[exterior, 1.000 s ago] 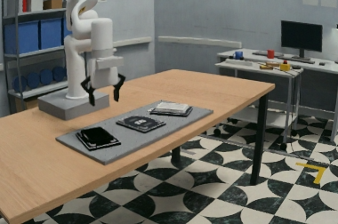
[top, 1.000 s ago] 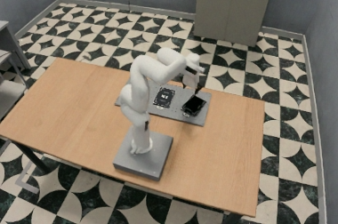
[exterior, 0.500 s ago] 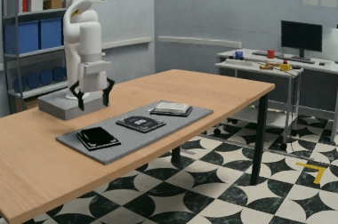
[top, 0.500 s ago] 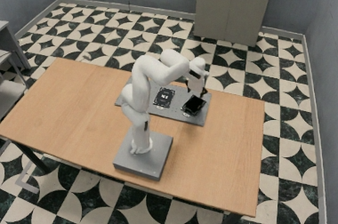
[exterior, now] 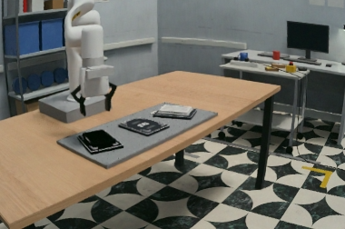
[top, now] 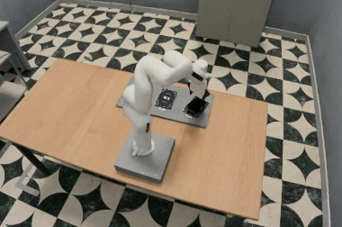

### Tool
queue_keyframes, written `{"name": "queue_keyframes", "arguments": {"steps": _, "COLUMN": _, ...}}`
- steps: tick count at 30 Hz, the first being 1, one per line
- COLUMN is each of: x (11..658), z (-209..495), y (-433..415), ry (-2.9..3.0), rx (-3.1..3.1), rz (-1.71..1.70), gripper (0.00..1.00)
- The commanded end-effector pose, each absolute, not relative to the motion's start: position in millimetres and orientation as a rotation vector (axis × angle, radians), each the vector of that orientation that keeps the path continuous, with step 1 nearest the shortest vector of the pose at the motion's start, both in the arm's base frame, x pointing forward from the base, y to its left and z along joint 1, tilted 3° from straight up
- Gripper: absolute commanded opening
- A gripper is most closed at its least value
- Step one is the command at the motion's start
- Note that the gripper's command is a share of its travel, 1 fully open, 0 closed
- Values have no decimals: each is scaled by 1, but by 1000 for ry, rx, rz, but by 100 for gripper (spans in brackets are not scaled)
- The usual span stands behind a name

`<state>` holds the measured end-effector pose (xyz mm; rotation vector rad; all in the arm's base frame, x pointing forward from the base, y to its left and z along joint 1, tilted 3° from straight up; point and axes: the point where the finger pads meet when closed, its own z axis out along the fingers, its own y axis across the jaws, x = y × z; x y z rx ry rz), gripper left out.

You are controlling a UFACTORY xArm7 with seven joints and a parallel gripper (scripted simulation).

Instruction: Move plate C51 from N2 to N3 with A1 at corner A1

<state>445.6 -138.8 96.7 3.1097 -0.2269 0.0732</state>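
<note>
A grey deck lies on the wooden table and carries three stations in a row. A black plate sits at one end of the deck; it also shows in the top view. A dark flat station with white markings is in the middle. A light-topped plate sits at the other end; the arm hides it in the top view. The labels and signs are too small to read. My gripper is open and empty. It points down and hangs above the black plate, clear of it.
The robot's grey base stands on the table near the front edge, beside the deck. A cabinet stands at the back wall. A shelf unit and a desk with a monitor are off the table.
</note>
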Motion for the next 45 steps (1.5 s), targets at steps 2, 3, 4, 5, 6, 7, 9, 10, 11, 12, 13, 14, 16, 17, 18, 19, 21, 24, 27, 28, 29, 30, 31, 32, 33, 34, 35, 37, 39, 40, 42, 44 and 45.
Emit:
{"name": "queue_keyframes", "arguments": {"steps": 2, "x": 448, "z": 93, "y": -140, "ry": -227, "rx": 3108, "rz": 83, "gripper": 100}}
{"name": "queue_keyframes", "arguments": {"steps": 3, "x": 448, "z": 92, "y": -140, "ry": -227, "rx": 3108, "rz": 83, "gripper": 100}}
{"name": "queue_keyframes", "arguments": {"steps": 4, "x": 448, "z": 90, "y": -140, "ry": -227, "rx": 3108, "rz": 83, "gripper": 100}}
{"name": "queue_keyframes", "arguments": {"steps": 5, "x": 448, "z": 88, "y": -140, "ry": -227, "rx": 3108, "rz": 83, "gripper": 100}}
{"name": "queue_keyframes", "arguments": {"steps": 6, "x": 448, "z": 87, "y": -140, "ry": -227, "rx": 3108, "rz": 83, "gripper": 100}}
{"name": "queue_keyframes", "arguments": {"steps": 7, "x": 448, "z": 85, "y": -140, "ry": -227, "rx": 3108, "rz": 83, "gripper": 100}}
{"name": "queue_keyframes", "arguments": {"steps": 9, "x": 449, "z": 82, "y": -140, "ry": -227, "rx": 3108, "rz": 83, "gripper": 100}}
{"name": "queue_keyframes", "arguments": {"steps": 10, "x": 449, "z": 80, "y": -140, "ry": -227, "rx": 3108, "rz": 83, "gripper": 100}}
{"name": "queue_keyframes", "arguments": {"steps": 11, "x": 449, "z": 78, "y": -140, "ry": -227, "rx": 3108, "rz": 83, "gripper": 100}}
{"name": "queue_keyframes", "arguments": {"steps": 12, "x": 449, "z": 77, "y": -140, "ry": -227, "rx": 3108, "rz": 83, "gripper": 100}}
{"name": "queue_keyframes", "arguments": {"steps": 13, "x": 449, "z": 75, "y": -140, "ry": -227, "rx": 3108, "rz": 83, "gripper": 100}}
{"name": "queue_keyframes", "arguments": {"steps": 14, "x": 449, "z": 73, "y": -140, "ry": -227, "rx": 3108, "rz": 83, "gripper": 100}}
{"name": "queue_keyframes", "arguments": {"steps": 16, "x": 449, "z": 72, "y": -140, "ry": -227, "rx": 3108, "rz": 83, "gripper": 100}}
{"name": "queue_keyframes", "arguments": {"steps": 17, "x": 449, "z": 72, "y": -140, "ry": -227, "rx": 3108, "rz": 83, "gripper": 100}}
{"name": "queue_keyframes", "arguments": {"steps": 18, "x": 449, "z": 70, "y": -140, "ry": -227, "rx": 3108, "rz": 83, "gripper": 100}}
{"name": "queue_keyframes", "arguments": {"steps": 19, "x": 449, "z": 68, "y": -140, "ry": -227, "rx": 3108, "rz": 83, "gripper": 100}}
{"name": "queue_keyframes", "arguments": {"steps": 21, "x": 449, "z": 65, "y": -140, "ry": -227, "rx": 3108, "rz": 83, "gripper": 100}}
{"name": "queue_keyframes", "arguments": {"steps": 24, "x": 450, "z": 60, "y": -141, "ry": -227, "rx": 3108, "rz": 83, "gripper": 100}}
{"name": "queue_keyframes", "arguments": {"steps": 27, "x": 450, "z": 55, "y": -141, "ry": -227, "rx": 3108, "rz": 83, "gripper": 100}}
{"name": "queue_keyframes", "arguments": {"steps": 28, "x": 450, "z": 53, "y": -141, "ry": -227, "rx": 3108, "rz": 83, "gripper": 100}}
{"name": "queue_keyframes", "arguments": {"steps": 29, "x": 450, "z": 52, "y": -141, "ry": -227, "rx": 3108, "rz": 83, "gripper": 100}}
{"name": "queue_keyframes", "arguments": {"steps": 30, "x": 450, "z": 50, "y": -141, "ry": -227, "rx": 3108, "rz": 83, "gripper": 100}}
{"name": "queue_keyframes", "arguments": {"steps": 31, "x": 450, "z": 48, "y": -141, "ry": -227, "rx": 3108, "rz": 83, "gripper": 100}}
{"name": "queue_keyframes", "arguments": {"steps": 32, "x": 450, "z": 47, "y": -141, "ry": -227, "rx": 3108, "rz": 83, "gripper": 100}}
{"name": "queue_keyframes", "arguments": {"steps": 33, "x": 450, "z": 47, "y": -141, "ry": -227, "rx": 3108, "rz": 83, "gripper": 100}}
{"name": "queue_keyframes", "arguments": {"steps": 34, "x": 450, "z": 47, "y": -141, "ry": -227, "rx": 3108, "rz": 83, "gripper": 100}}
{"name": "queue_keyframes", "arguments": {"steps": 35, "x": 450, "z": 45, "y": -141, "ry": -227, "rx": 3108, "rz": 83, "gripper": 100}}
{"name": "queue_keyframes", "arguments": {"steps": 37, "x": 451, "z": 42, "y": -141, "ry": -227, "rx": 3108, "rz": 83, "gripper": 100}}
{"name": "queue_keyframes", "arguments": {"steps": 39, "x": 451, "z": 38, "y": -141, "ry": -227, "rx": 3108, "rz": 83, "gripper": 100}}
{"name": "queue_keyframes", "arguments": {"steps": 40, "x": 451, "z": 37, "y": -141, "ry": -227, "rx": 3108, "rz": 83, "gripper": 100}}
{"name": "queue_keyframes", "arguments": {"steps": 42, "x": 451, "z": 33, "y": -141, "ry": -227, "rx": 3108, "rz": 83, "gripper": 100}}
{"name": "queue_keyframes", "arguments": {"steps": 44, "x": 451, "z": 30, "y": -141, "ry": -227, "rx": 3108, "rz": 83, "gripper": 100}}
{"name": "queue_keyframes", "arguments": {"steps": 45, "x": 451, "z": 28, "y": -141, "ry": -227, "rx": 3108, "rz": 83, "gripper": 100}}
